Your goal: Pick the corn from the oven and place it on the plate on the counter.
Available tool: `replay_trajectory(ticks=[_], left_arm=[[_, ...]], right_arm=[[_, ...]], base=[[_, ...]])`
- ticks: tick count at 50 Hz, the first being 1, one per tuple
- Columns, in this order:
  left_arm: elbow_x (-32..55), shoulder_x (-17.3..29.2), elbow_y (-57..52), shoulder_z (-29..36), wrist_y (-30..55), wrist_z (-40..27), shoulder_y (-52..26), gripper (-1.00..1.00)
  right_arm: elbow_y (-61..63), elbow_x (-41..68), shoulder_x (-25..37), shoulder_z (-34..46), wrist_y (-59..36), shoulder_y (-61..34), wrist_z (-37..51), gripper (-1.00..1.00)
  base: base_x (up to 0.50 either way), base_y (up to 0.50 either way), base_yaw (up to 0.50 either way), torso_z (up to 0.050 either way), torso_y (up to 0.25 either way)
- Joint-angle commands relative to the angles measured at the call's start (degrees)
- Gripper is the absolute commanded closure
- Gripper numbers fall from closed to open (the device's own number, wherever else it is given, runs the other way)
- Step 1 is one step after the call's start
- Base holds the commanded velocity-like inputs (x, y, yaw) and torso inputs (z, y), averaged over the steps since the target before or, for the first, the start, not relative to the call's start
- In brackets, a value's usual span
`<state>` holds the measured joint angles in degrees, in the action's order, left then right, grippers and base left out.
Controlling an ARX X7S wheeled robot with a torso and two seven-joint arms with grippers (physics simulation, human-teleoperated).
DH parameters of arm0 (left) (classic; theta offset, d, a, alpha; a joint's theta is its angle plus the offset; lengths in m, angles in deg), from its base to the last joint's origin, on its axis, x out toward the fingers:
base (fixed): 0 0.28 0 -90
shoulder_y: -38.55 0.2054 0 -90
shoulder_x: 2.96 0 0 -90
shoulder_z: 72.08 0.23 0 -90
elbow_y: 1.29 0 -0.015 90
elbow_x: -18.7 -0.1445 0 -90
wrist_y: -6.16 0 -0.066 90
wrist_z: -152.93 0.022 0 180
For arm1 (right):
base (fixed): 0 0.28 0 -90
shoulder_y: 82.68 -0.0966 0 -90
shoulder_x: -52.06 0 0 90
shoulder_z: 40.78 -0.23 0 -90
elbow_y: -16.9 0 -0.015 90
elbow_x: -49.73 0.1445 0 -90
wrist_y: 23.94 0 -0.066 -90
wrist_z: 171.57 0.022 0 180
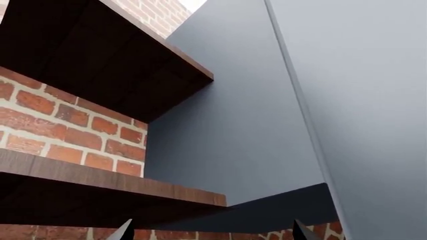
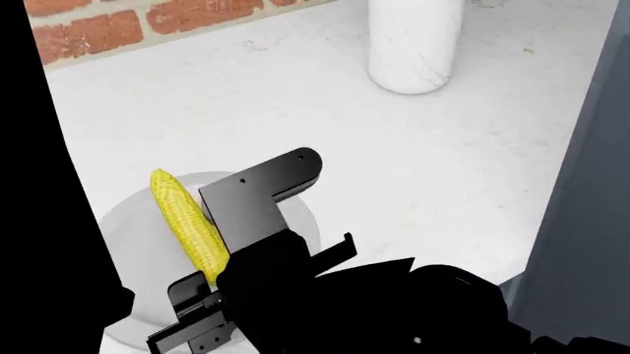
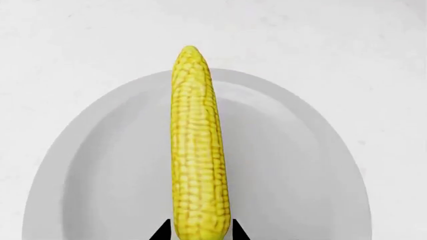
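Observation:
The corn point(image 3: 198, 150), a bright yellow cob, lies lengthwise over the middle of the round white plate point(image 3: 300, 175), tapered end pointing away from me. My right gripper point(image 3: 199, 232) is shut on the cob's thick end, a black fingertip close on either side. From the head view, the corn point(image 2: 187, 221) slants across the plate point(image 2: 128, 228) on the white counter point(image 2: 394, 169), and my black right arm point(image 2: 265, 221) covers part of both. My left gripper point(image 1: 212, 231) is open and holds nothing, pointing up at shelves. The oven is out of view.
A white marble cylinder point(image 2: 414, 44) stands at the back of the counter below a brick wall point(image 2: 99, 29). A grey-blue panel point(image 2: 591, 184) rises at the right and a black shape point(image 2: 25, 184) fills the left edge. Wooden shelves point(image 1: 100, 185) and a grey-blue cabinet point(image 1: 253, 125) face the left wrist.

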<state>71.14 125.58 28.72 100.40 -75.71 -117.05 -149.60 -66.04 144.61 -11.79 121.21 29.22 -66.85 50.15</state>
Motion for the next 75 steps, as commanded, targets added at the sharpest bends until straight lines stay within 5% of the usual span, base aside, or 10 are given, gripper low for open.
replay_trajectory(ticks=[1,17,18,44,55,75], left_arm=[[-0.2,0.0,0.0,0.0,0.0,0.0,0.2,-1.0],[-0.1,0.0,0.0,-0.1,-0.2,0.0,-0.1,-1.0],[-0.1,0.0,0.0,-0.1,-0.2,0.0,0.0,-1.0],[0.3,-0.1,0.0,-0.2,-0.1,0.0,-0.3,-1.0],[1.4,-0.3,0.0,-0.1,0.7,0.0,-0.9,-1.0],[11.1,0.1,0.0,-0.8,1.0,0.0,-8.9,-1.0]], right_arm=[[-0.1,0.1,-0.1,-0.5,-0.7,-0.6,0.0,1.0],[-1.0,0.3,-0.6,-0.2,-1.5,-1.4,0.6,1.0],[-1.2,0.5,-0.6,-0.3,-1.6,-1.4,0.3,-1.0],[0.7,-1.4,-0.4,-1.6,-0.6,-3.5,-0.4,-1.0],[8.1,-1.6,1.4,-9.0,3.8,-9.9,2.0,-1.0],[37.8,-5.0,14.8,-26.0,9.8,-24.2,30.2,-1.0]], base=[[0.0,0.0,0.0,0.0,0.0],[0.0,0.0,0.0,0.0,0.0],[0.0,0.0,0.0,0.0,0.0],[0.0,0.0,0.0,0.0,0.0],[0.0,0.0,0.0,0.0,0.0],[0.0,0.0,0.0,0.0,0.0]])
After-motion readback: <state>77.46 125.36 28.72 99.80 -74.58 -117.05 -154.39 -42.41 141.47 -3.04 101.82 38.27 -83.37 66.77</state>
